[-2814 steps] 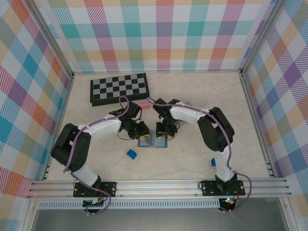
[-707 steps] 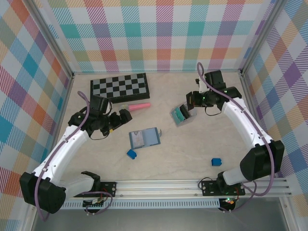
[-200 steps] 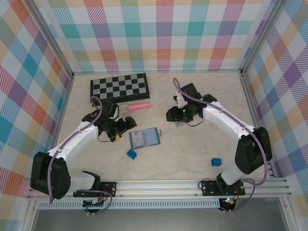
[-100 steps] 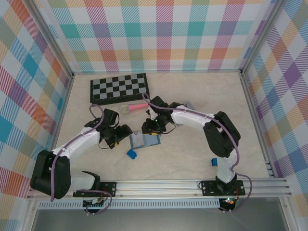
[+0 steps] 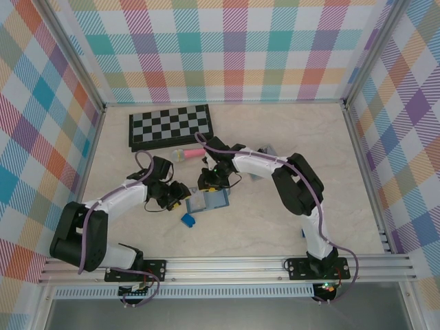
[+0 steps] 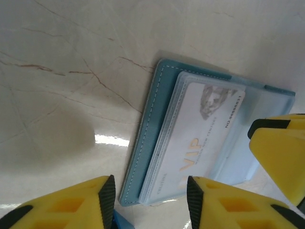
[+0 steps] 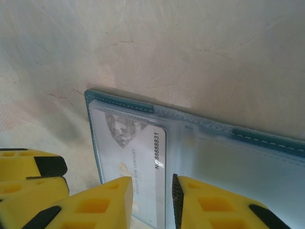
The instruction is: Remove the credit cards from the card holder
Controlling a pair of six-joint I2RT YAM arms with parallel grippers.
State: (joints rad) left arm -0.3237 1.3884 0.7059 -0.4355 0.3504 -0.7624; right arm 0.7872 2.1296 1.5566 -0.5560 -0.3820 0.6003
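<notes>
The desk (image 5: 275, 227) carries a chessboard (image 5: 170, 126) at 11 o'clock. Near its centre the card holder (image 5: 214, 200) lies spread open and flat. The left hand (image 6: 147, 191) sits at its 9 o'clock, fingers spread astride one corner. The right hand (image 7: 151, 200) sits at 12 o'clock, fingers narrowly parted over a white card (image 6: 200, 133) in its pocket. A blue block (image 5: 187, 219) lies at 7 o'clock.

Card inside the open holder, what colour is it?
The card is white with gold VIP lettering, clearest in the left wrist view.
</notes>
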